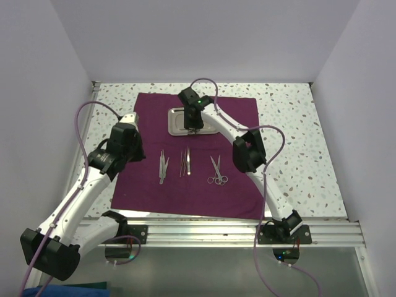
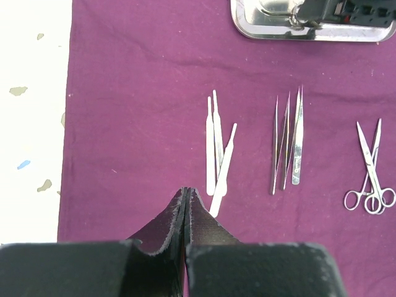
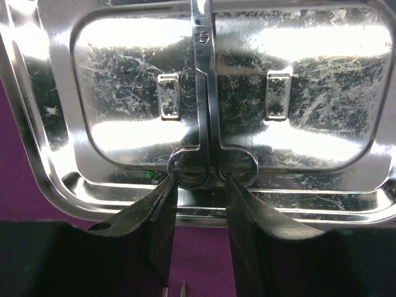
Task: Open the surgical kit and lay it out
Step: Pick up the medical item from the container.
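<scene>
Dark magenta-purple cloth wrap (image 1: 185,185): plain, unpatterned. Small shiny rectangular steel tray (image 1: 176,120): mirror silver, fine scratch marks, white glare patches. Flat pale-silver instruments (image 2: 216,148), pointed silver tweezers (image 2: 288,139), ring-handled silver scissors (image 2: 369,164): bright against purple. Speckled tabletop (image 1: 297,136): white, grey-brown flecks. Left gripper (image 2: 186,190), right gripper (image 3: 201,182): matte black. Thin cables (image 1: 83,124): lilac. Small wrist light (image 1: 199,101): green.
</scene>
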